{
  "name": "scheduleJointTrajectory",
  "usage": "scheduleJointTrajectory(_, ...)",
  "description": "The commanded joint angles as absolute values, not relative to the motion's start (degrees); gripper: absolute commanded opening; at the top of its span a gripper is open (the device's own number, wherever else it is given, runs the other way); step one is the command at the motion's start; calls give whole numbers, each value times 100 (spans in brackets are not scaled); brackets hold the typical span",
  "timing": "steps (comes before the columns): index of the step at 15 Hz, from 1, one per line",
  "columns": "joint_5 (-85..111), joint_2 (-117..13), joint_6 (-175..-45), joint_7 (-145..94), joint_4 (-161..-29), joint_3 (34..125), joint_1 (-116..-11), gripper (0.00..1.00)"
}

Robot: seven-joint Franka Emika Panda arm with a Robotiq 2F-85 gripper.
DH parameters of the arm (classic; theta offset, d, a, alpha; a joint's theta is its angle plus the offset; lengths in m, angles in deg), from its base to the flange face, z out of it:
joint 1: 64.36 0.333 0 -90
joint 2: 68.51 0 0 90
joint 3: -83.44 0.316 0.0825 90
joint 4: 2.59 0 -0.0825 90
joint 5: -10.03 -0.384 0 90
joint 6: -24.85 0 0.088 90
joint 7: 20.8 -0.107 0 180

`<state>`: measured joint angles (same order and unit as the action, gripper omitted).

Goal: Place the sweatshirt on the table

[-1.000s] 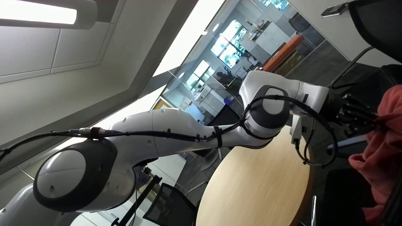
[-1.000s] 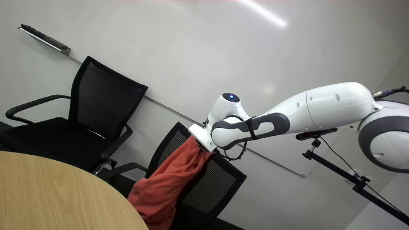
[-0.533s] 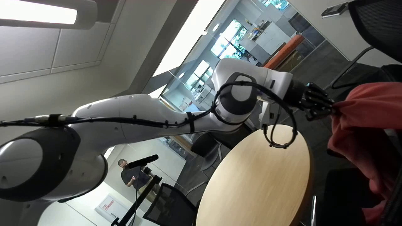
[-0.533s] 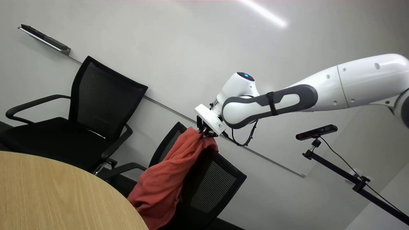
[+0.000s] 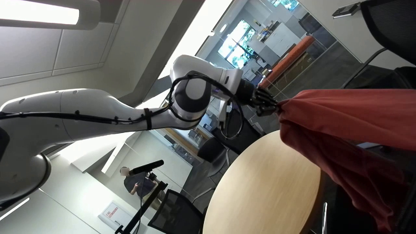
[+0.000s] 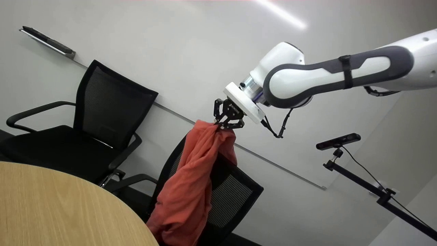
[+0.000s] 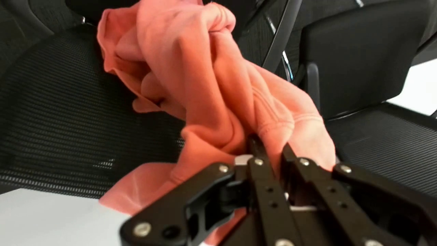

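Pinching the sweatshirt (image 6: 187, 191), the gripper (image 7: 271, 145) shares only exterior views with the table (image 5: 266, 185).

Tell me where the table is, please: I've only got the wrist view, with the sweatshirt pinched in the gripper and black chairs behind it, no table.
Observer: In an exterior view the wooden table fills the lower left of the picture, nearer that camera than the black chairs.

Operator: Does the sweatshirt hang above it or off to the side?

Observer: Off to the side: it hangs down past the table's edge, on the far side as that camera looks. Whether it touches the edge, I can't tell.

Operator: Anyone in sight?

Observer: Yes, a person shows in an exterior view, partly hidden by a black camera stand.
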<state>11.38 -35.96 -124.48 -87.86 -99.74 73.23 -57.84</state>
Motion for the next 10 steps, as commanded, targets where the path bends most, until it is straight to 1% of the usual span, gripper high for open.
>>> scheduleJointTrajectory(1, 833, -4386, -12413, -7971, -10666, 7956, -5825, 3)
scheduleJointTrajectory(6, -26, -4510, -12260, -6743, -10787, 8890, -5825, 3)
scheduleJointTrajectory(10, -661, -4499, -11957, -5863, -10776, 9410, -5719, 3)
